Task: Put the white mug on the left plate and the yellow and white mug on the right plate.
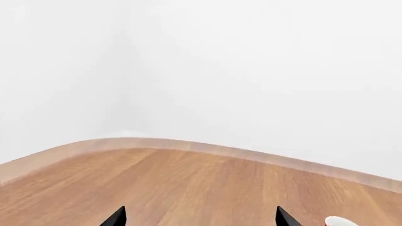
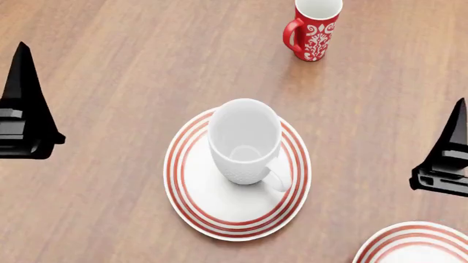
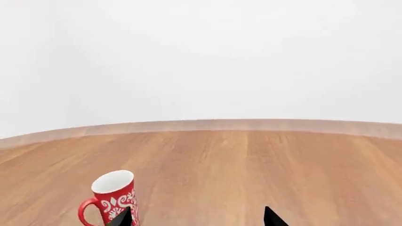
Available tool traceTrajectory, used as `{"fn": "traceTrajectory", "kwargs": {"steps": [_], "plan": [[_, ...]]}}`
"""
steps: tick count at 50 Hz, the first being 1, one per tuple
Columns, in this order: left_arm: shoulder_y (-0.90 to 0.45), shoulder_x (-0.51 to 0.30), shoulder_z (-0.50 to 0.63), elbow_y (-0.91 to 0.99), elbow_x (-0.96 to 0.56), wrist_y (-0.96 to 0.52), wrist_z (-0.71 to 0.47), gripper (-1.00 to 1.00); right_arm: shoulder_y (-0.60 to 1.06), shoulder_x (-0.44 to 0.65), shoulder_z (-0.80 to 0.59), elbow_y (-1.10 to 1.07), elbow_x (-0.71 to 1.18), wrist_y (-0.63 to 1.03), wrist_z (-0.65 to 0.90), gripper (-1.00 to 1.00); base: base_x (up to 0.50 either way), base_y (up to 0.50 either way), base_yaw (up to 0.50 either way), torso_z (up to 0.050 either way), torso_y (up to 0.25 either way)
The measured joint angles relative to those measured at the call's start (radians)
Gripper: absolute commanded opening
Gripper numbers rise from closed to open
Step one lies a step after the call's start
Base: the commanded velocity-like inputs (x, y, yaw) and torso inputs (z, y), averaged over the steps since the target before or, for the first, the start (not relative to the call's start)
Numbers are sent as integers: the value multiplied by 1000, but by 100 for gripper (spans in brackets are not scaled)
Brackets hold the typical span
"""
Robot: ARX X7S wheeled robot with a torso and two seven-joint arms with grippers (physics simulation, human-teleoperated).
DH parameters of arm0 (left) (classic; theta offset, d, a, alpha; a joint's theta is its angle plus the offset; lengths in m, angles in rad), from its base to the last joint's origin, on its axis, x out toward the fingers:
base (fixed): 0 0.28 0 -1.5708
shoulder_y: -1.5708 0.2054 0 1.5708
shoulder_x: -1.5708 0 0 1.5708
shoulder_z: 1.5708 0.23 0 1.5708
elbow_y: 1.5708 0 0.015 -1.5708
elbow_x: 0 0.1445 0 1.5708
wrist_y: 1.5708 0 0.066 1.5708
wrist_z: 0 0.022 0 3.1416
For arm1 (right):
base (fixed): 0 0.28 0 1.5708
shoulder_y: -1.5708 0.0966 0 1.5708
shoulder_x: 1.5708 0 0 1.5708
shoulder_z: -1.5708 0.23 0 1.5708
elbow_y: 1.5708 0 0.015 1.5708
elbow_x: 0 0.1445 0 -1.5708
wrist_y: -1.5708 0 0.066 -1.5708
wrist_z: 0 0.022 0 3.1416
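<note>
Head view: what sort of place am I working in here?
Probably a simulated dining or test table setup: a wooden tabletop with a rounded edge against bare white walls, set with red-ringed plates, a white mug and a red patterned mug. Nothing else marks the room.

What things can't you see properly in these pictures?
- The yellow and white mug: in none of the three views.
- The right plate: cut off by the head view's bottom corner; only part of its rim shows.
- The red mug: its base is cut off in the right wrist view, its rim in the head view.
- Both grippers: only finger tips show, apart and empty.
- The white mug on the left plate shows whole.
</note>
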Motion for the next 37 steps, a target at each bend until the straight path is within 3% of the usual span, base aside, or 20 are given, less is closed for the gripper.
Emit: {"fn": "traceTrajectory", "kwargs": {"steps": [18, 37], "plan": [[-120, 12, 16, 15, -31, -64, -12, 100, 91, 84, -26, -274, 39, 187, 103, 100, 0, 0, 0, 0, 0], [-150, 16, 23, 23, -41, -76, -20, 100, 124, 112, -75, -466, -24, 86, 96, 100, 0, 0, 0, 0, 0]]}}
